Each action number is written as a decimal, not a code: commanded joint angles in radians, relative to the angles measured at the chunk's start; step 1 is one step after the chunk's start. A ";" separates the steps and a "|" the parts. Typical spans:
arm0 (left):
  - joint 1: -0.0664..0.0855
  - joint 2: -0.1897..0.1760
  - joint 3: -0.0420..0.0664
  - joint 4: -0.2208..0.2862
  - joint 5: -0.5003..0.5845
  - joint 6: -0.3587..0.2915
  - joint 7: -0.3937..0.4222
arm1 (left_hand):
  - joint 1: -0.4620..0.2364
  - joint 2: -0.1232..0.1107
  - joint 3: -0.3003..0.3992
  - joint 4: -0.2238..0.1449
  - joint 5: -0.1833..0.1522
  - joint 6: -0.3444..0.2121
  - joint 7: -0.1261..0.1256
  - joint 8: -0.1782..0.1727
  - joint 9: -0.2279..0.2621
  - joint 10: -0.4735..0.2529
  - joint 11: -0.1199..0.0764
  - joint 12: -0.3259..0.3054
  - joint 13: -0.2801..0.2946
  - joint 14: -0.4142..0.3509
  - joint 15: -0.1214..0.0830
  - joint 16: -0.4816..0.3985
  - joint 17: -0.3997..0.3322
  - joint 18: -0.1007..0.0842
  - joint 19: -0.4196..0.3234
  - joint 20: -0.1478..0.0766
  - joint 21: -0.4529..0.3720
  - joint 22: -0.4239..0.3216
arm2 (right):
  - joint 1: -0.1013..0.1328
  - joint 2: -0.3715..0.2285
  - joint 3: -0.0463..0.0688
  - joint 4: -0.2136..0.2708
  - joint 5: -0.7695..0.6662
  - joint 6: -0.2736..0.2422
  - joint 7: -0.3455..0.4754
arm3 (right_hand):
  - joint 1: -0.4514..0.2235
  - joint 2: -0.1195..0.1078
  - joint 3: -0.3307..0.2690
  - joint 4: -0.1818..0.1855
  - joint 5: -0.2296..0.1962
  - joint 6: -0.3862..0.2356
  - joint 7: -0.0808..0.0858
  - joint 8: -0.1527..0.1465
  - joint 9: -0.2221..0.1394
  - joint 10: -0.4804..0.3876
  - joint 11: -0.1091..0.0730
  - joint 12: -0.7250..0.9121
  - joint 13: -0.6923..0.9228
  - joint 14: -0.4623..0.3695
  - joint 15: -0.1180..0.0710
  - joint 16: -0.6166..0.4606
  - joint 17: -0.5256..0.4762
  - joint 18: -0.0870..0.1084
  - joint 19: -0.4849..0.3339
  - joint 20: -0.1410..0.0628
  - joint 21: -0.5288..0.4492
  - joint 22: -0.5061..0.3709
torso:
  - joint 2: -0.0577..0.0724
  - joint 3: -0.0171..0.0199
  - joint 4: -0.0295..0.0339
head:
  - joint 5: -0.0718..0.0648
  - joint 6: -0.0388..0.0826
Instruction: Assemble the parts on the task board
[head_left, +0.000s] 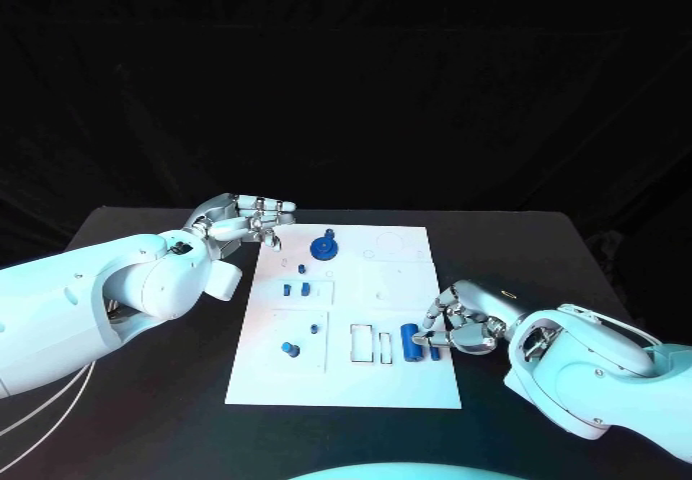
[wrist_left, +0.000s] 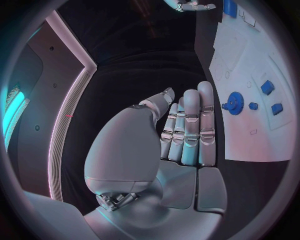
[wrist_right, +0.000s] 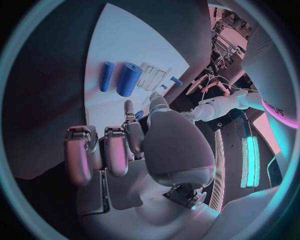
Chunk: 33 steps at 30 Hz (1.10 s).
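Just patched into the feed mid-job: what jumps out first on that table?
The white task board lies in the middle of the black table, dotted with small blue parts. A blue gear sits near its far edge, close to the left hand, which holds nothing. Two blue cylinders lie at the board's right edge, right beside the right hand.

No text, label, number or sign can be read on the table in these views.
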 joint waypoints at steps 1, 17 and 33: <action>0.000 -0.001 0.000 0.004 0.000 0.019 0.011 | -0.004 0.004 -0.003 -0.002 0.003 -0.006 0.002 0.005 -0.001 -0.006 0.003 0.006 -0.001 -0.009 0.000 0.003 -0.001 0.012 0.000 0.005 0.001 0.001 | -0.010 0.011 0.000 -0.006 -0.078 -0.014 -0.079 | -0.010 0.001 -0.009 0.001 0.006 -0.008 0.002 0.004 0.002 0.009 -0.002 0.005 0.003 0.081 0.002 0.005 0.127 -0.010 0.084 0.006 0.005 0.247 | -0.001 -0.0014 0.0002 | 0.000 -0.003; 0.000 -0.004 0.000 0.007 0.000 0.025 0.009 | -0.004 0.003 -0.004 -0.002 0.003 -0.007 0.001 0.006 -0.001 -0.007 0.002 0.008 -0.002 -0.010 0.000 0.004 -0.001 0.012 -0.001 0.005 0.001 0.002 | -0.038 0.076 0.000 -0.059 -0.108 -0.001 -0.112 | -0.016 0.005 -0.017 0.002 0.009 -0.010 0.002 0.009 0.006 0.007 -0.002 0.003 0.003 0.080 0.002 0.005 0.125 -0.009 0.084 0.005 0.004 0.246 | -0.001 -0.0028 0.0007 | 0.000 -0.010; 0.000 -0.004 0.000 0.009 0.000 0.036 0.002 | -0.004 0.003 -0.004 -0.002 0.003 -0.007 0.001 0.006 -0.001 -0.008 0.002 0.008 -0.002 -0.010 0.000 0.004 -0.002 0.012 -0.001 0.005 0.001 0.002 | -0.064 0.131 0.000 -0.102 -0.109 0.056 -0.145 | -0.033 0.006 -0.037 0.003 0.016 -0.017 0.002 0.017 0.013 0.000 -0.001 -0.004 0.002 0.077 0.003 0.000 0.115 -0.007 0.080 0.006 -0.007 0.243 | -0.003 -0.0043 0.0017 | -0.001 -0.018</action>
